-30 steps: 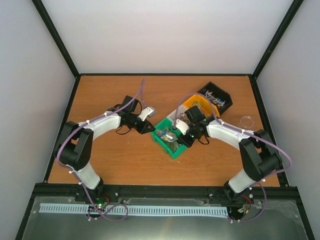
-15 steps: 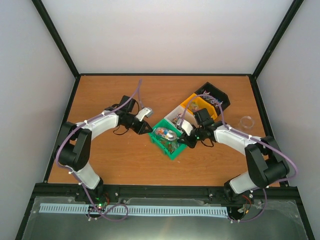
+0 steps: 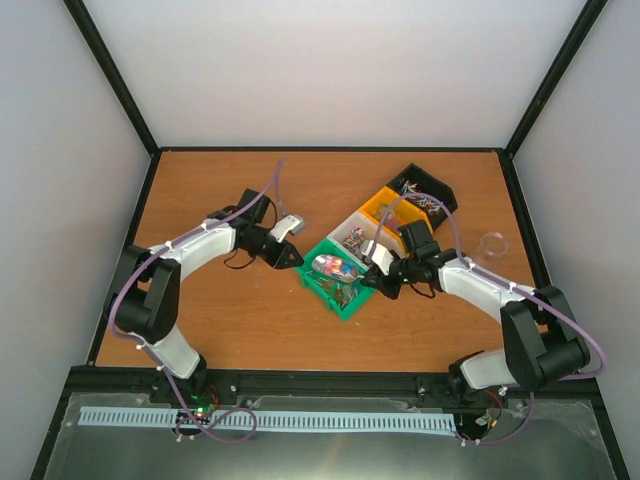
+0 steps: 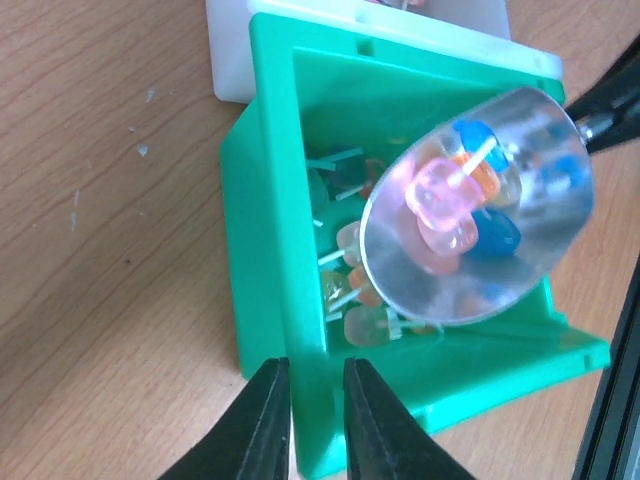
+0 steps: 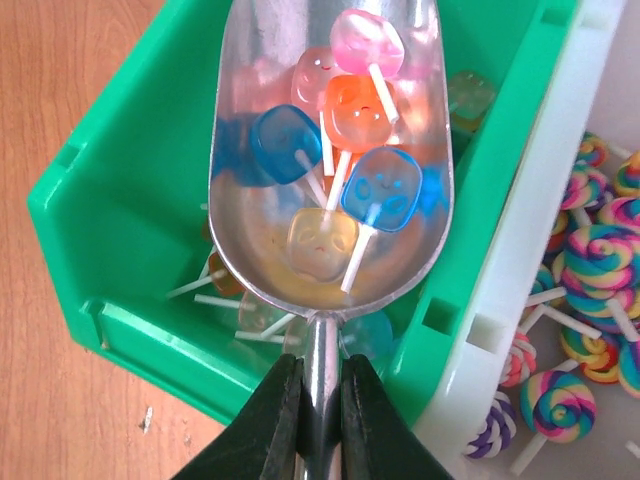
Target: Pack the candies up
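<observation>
Pale walls (image 3: 350,70) and a black frame (image 3: 112,80) close in the brown wooden desk (image 3: 240,320). Near its middle sits a green bin (image 3: 350,306), with a white bin (image 3: 345,222) touching it behind. Over the green bin the right arm's fingers (image 5: 272,425) pinch the handle of a silver scoop (image 5: 240,235) heaped with candies (image 5: 340,120); more lie in the bin beneath. The left arm's fingers (image 4: 262,430) straddle the bin's wall, barely parted; whether they grip it I cannot tell.

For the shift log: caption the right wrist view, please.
Right tool grips a metal scoop holding square lollipop candies above the green bin.
</observation>
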{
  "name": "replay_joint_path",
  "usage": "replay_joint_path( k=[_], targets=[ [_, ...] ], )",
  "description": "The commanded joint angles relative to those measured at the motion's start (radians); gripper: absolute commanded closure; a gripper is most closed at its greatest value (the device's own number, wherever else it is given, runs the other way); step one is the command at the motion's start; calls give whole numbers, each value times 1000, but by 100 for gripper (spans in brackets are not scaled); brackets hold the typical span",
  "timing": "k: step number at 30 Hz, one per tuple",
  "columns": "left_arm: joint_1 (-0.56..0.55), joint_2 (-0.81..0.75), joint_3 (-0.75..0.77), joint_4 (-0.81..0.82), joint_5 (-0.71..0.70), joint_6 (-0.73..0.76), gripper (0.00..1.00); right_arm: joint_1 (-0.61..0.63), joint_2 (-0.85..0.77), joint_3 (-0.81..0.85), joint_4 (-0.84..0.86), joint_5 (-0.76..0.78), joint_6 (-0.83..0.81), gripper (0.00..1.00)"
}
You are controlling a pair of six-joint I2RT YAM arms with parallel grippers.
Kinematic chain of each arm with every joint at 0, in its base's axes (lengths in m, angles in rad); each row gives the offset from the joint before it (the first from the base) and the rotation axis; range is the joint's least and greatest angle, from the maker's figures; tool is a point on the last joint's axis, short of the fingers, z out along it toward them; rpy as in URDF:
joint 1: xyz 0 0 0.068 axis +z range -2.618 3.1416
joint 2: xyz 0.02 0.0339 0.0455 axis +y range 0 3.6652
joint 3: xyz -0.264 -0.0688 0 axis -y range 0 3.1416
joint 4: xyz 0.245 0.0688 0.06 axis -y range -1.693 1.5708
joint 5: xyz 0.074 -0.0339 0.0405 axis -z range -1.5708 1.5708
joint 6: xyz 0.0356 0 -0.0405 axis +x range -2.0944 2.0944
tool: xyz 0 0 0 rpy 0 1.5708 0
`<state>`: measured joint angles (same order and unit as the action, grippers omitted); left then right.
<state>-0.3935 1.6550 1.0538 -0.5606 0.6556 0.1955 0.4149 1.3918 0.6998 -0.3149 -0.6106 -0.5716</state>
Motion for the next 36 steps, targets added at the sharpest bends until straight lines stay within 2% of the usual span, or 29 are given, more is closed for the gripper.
replay_joint_path(
  k=[1,7,11,16,21,29,36],
  targets=[
    [8,-69,50,-42,60,47,78,-43,-43,74,-59,29,-60,97],
    [19,-104,60,-33,45,63,61,-72,-59,190,-340,26,-186,97],
    [19,-132,105,-71,56,107,51,-74,-77,207,-408,19,-206,97],
    [19,-152,152,-123,109,156,46,-75,-92,250,-484,-18,-213,97],
    [19,-130,171,-198,161,216,42,-110,-112,332,-629,-19,-246,97],
    [19,-133,168,-180,176,222,42,-302,-200,449,-845,8,-346,97],
    [19,-125,178,-174,188,229,41,-609,-232,550,-1033,-25,-533,97]
  ],
)
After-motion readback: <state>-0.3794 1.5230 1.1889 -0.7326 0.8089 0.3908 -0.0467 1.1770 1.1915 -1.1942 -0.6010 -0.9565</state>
